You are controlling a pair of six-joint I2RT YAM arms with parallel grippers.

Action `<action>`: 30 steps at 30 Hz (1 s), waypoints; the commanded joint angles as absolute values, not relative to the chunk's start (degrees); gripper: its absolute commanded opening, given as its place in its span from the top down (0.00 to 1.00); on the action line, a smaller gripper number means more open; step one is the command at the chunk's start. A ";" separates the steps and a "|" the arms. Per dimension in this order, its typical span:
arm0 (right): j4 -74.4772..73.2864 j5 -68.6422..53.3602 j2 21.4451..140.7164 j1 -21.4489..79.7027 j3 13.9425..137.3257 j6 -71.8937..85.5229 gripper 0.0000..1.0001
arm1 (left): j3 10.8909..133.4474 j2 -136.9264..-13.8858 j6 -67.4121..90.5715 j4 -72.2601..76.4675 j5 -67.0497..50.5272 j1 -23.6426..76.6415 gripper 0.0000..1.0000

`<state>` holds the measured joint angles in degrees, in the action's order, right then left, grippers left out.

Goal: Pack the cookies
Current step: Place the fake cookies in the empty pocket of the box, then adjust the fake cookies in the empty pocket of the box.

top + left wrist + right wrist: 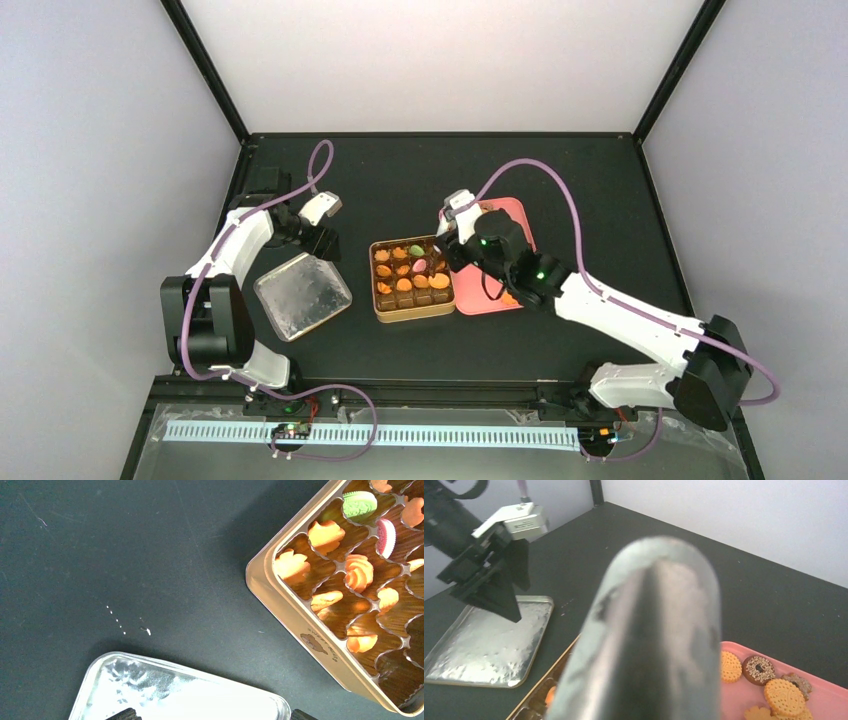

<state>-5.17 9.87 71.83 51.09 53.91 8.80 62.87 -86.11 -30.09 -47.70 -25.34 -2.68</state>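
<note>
Wide-spread left jaws hang over the silver lid (pixel 302 295), fingertips (pixel 122 714) just showing at its edge. Right jaws clamp blurred metal tongs (pixel 659 630) over the right side of the compartmented tin (pixel 290 615). Most cookies (pixel 359 572) sit in that tin, between the two pairs of jaws. Others lie on the pink tray (pixel 824 700), just right of the right jaws, on the black surface (pixel 400 170).

Silver lid (pixel 302 294), brown tin (pixel 415 311), pink tray (pixel 513 215) — metal tongs (pixel 649 630) blurred.
</note>
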 commanded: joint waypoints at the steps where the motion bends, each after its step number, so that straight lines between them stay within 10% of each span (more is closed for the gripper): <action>1: -1.15 7.44 67.26 52.12 50.66 5.52 0.61 | 63.31 -85.56 -31.46 -47.68 -26.24 -3.28 0.20; 30: -2.06 4.83 74.08 53.31 55.26 -1.48 0.69 | 63.59 -85.26 -31.38 -47.99 -26.34 -3.60 0.20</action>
<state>-4.27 2.07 74.41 52.97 52.82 -0.34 62.87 -86.11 -30.46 -47.70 -25.34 -3.01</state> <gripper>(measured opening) 0.327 0.802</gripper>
